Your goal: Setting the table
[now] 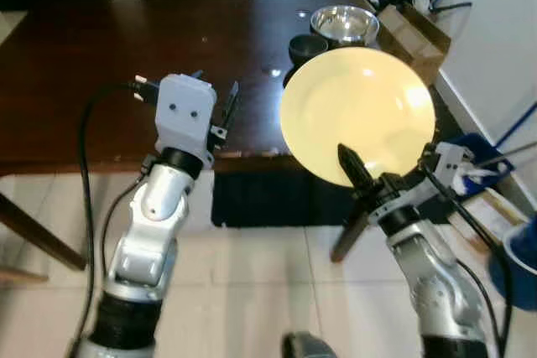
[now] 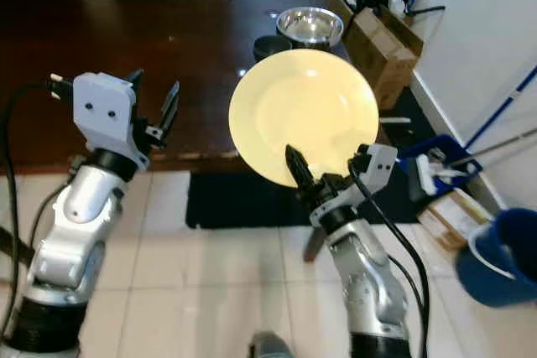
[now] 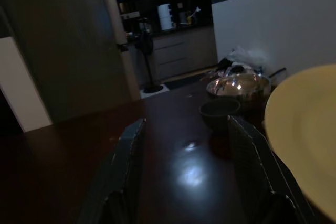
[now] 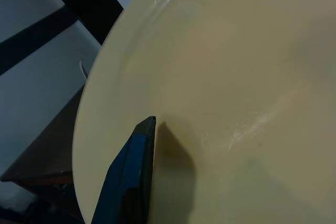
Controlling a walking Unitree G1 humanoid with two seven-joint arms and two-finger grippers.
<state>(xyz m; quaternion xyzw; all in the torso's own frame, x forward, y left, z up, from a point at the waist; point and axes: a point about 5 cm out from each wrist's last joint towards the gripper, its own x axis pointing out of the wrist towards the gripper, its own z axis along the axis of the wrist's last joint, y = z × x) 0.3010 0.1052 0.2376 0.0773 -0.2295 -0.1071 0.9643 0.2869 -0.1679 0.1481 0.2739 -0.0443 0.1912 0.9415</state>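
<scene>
At centre left of the left eye view, your left claw (image 1: 225, 111) sits above the near edge of the dark brown wooden table (image 1: 101, 64), its two black fingers spread wide and empty. Your left wrist view adds a kitchen doorway and a standing fan (image 3: 146, 59) beyond the table. At top centre, a small dark bowl (image 1: 308, 46) stands just beside a shiny steel bowl (image 1: 344, 23). At centre right, your right claw (image 1: 362, 175) is clamped on the lower rim of the round pale yellow plate (image 1: 358, 111), tilted with its face towards the camera, above the table's right near corner. Your right wrist view shows one finger (image 4: 131, 177) pressed on the plate's face.
</scene>
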